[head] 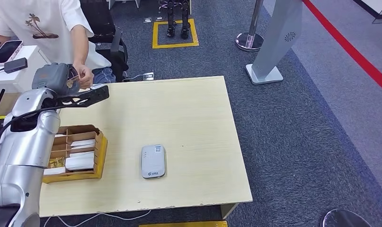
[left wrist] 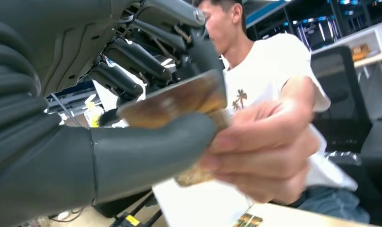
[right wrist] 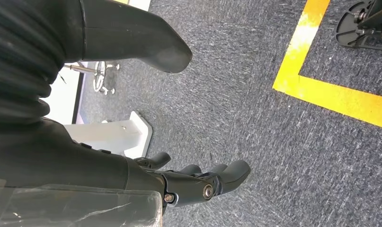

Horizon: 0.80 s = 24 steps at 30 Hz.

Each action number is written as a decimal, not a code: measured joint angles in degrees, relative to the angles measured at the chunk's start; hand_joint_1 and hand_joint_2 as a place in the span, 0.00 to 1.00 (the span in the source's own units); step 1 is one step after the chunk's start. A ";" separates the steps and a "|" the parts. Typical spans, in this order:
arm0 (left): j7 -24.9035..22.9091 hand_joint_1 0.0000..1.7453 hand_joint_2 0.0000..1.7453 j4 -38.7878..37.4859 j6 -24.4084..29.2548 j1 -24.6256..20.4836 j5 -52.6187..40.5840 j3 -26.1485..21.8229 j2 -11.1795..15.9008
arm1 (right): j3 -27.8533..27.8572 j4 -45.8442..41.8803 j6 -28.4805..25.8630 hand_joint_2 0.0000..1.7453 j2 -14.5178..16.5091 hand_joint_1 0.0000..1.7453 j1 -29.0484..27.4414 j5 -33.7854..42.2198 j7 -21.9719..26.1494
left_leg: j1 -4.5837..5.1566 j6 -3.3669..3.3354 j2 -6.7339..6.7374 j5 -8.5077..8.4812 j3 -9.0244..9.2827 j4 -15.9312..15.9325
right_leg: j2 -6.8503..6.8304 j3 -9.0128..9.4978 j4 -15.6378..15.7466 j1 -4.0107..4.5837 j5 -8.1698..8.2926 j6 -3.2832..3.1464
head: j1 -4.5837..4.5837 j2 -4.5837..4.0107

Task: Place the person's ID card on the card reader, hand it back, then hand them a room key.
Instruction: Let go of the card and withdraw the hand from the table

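Head view, left to right. Left robot hand (head: 61, 78) is raised at the far left corner of the desk (head: 189, 118), meeting the person's hand (head: 84, 75). Left wrist view: a brownish card (left wrist: 179, 97) is pinched between the robot's thumb and darker fingers, and the person's fingers (left wrist: 260, 151) also grip it. Both hold it at once. Whether this is the ID card or a room key, I cannot tell.

Cardboard box (head: 75, 153) of cards sits at the desk's left edge. Card reader (head: 153, 161) lies mid-desk, nothing on it.

Right robot hand (right wrist: 198, 182) hangs over the carpet, fingers loosely apart, holding nothing.

Judgement: a handover is under way; which one is unclear, so what remains is uncertain.
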<state>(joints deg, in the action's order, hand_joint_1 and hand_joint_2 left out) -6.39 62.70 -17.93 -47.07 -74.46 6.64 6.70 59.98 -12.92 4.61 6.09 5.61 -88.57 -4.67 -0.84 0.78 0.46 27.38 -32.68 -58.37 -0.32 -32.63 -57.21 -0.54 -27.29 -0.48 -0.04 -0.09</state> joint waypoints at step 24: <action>3.47 0.00 0.50 25.64 10.33 19.61 6.76 -0.17 -8.55 | 0.28 0.15 -0.20 1.00 0.02 0.00 -0.46 1.79 -0.50 | 0.05 -0.05 0.00 0.08 -0.06 0.02 | -0.02 0.01 0.02 -0.04 -0.08 0.10 | 0.15 0.00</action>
<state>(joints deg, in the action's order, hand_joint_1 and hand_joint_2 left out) -2.92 88.34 -7.60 -27.46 -67.70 6.47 -1.85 60.26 -12.76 4.42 6.11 5.15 -86.78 -5.17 -0.79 0.73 0.46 27.45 -32.75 -58.35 -0.35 -32.62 -57.19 -0.58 -27.36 -0.38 0.11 -0.09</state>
